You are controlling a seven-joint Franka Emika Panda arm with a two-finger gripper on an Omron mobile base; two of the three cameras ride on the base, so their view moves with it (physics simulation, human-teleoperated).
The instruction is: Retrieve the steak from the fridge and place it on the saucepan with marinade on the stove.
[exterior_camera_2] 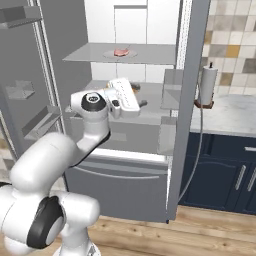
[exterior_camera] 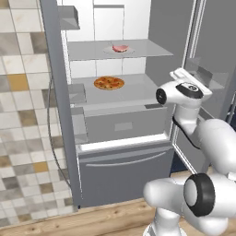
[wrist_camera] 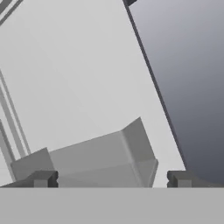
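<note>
The steak (exterior_camera: 120,48) is a small pinkish-red slab with a paler rim, lying on a pale round plate (exterior_camera: 110,51) on the upper grey shelf (exterior_camera: 152,48) of the open fridge (exterior_camera: 55,92); one shelf below it sits the round orange-topped pizza (exterior_camera: 109,83). No brand, label or writing can be read on anything. In the hand view the gripper (wrist_camera: 112,179) is spread wide with nothing between its two dark fingertips (wrist_camera: 41,179), pointing at the fridge's white inner wall and a grey door bin (wrist_camera: 92,159), well apart from the steak.
</note>
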